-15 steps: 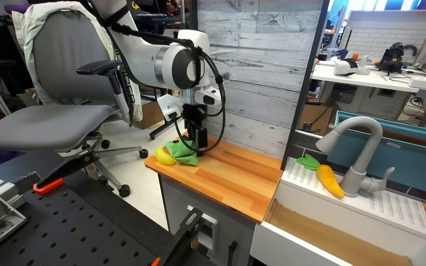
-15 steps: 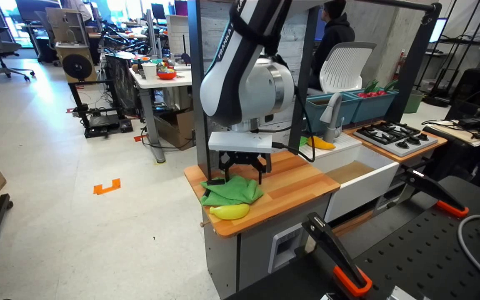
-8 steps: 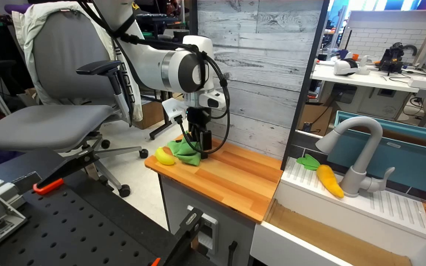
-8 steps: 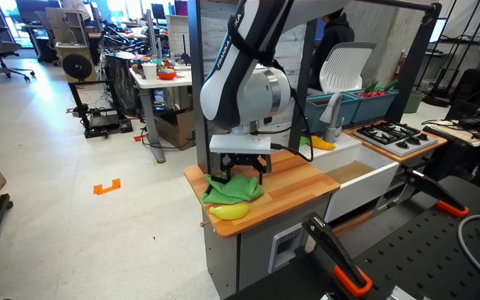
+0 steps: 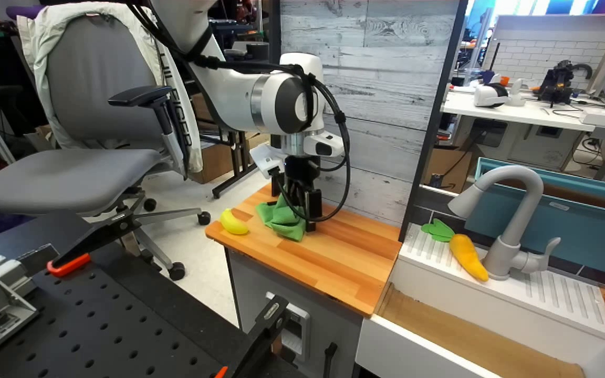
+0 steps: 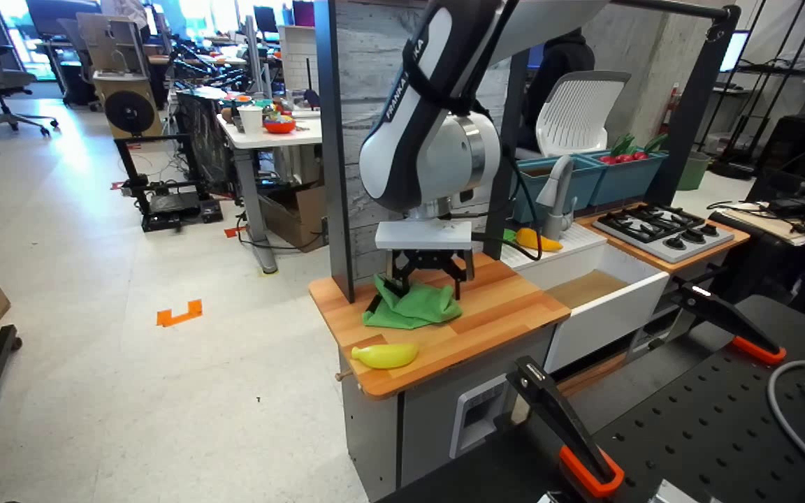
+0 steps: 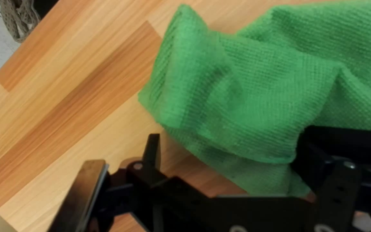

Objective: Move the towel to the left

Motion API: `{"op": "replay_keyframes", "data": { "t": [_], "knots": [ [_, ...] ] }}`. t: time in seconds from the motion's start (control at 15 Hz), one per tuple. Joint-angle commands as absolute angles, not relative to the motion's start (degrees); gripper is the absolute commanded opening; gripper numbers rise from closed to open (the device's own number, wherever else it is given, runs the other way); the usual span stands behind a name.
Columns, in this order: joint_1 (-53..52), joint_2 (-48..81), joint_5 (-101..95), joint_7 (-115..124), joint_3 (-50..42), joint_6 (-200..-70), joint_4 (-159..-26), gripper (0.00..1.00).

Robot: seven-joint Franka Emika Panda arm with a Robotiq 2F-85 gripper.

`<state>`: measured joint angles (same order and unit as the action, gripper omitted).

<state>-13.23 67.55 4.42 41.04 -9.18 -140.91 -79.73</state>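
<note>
Countertop [image 6: 504,304] beneath towel [image 6: 413,309], spread pincer [image 6: 428,290]

A weathered grey plank wall [image 5: 386,121] stood at the upper middle in an exterior view. At the left of that frame I saw a grey office chair [image 5: 103,94], a pale jacket [image 5: 42,37] slung over its back; at the upper right, a white table [image 5: 523,111] stood before brick-patterned tiling [image 5: 531,55], with bright panes [image 5: 544,6] above. In an exterior view, a pale floor [image 6: 165,398] filled the left, marked with orange tape [image 6: 195,308] and shining brightest toward the windows [image 6: 200,17] at the upper left. A cardboard box [image 6: 298,223] sat below a white-topped desk [image 6: 308,130]. Right of the upper middle, a white chair [image 6: 577,115] stood near a concrete wall [image 6: 647,63], with dark shelving [image 6: 769,70] at the upper right.
</note>
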Motion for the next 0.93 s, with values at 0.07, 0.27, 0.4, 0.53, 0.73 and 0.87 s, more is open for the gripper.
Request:
{"op": "replay_keyframes", "data": {
  "t": [0.07, 0.27, 0.4, 0.53, 0.73, 0.87],
  "knots": [
    [-10.4, 69.0, 3.4, 39.8, -10.2, -140.3, -78.3, 1.00],
    [-8.4, 69.4, 3.3, 38.3, -11.0, -141.6, -78.8, 1.00],
    [-6.4, 69.8, 3.6, 37.2, -11.3, -141.7, -78.6, 1.00],
    [-4.7, 70.6, 3.7, 36.3, -12.0, -142.2, -78.3, 1.00],
    [-1.7, 70.9, 4.4, 34.4, -12.0, -142.4, -78.2, 1.00],
    [-0.6, 70.8, 4.6, 33.5, -11.9, -142.4, -78.4, 1.00]
  ]
}}
